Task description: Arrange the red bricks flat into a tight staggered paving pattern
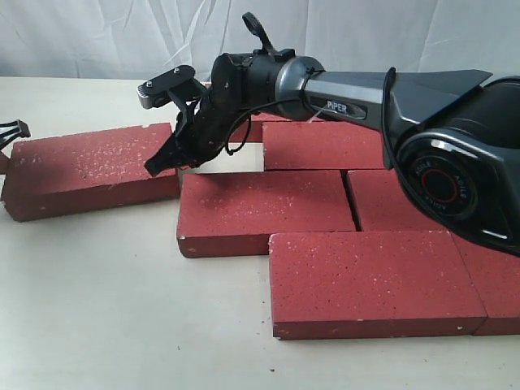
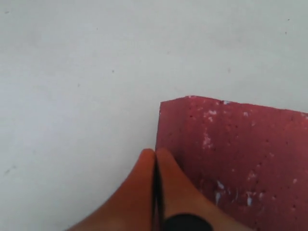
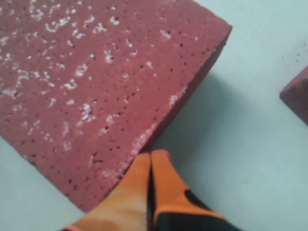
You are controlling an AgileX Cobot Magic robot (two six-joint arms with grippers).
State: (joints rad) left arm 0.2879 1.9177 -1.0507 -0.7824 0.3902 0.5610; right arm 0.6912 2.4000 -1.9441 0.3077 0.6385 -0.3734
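Several red bricks lie flat on the white table. One brick [image 1: 89, 166] lies apart at the left. The others form staggered rows: a middle brick [image 1: 264, 207], a front brick [image 1: 374, 280], and a back brick [image 1: 325, 145]. My right gripper [image 1: 156, 166] reaches across and is shut, its tips at the right end of the left brick [image 3: 96, 82]; the orange fingertips [image 3: 161, 161] touch that brick's edge. My left gripper [image 2: 155, 153] is shut, with nothing in it, at the other end of this brick [image 2: 240, 154]. Only a black part of it [image 1: 12, 130] shows in the exterior view.
Further bricks lie at the right [image 1: 390, 199] and front right [image 1: 496, 284], partly hidden by the right arm [image 1: 439, 122]. A gap of bare table [image 1: 244, 158] separates the left brick from the back row. A white curtain [image 1: 97, 36] hangs behind.
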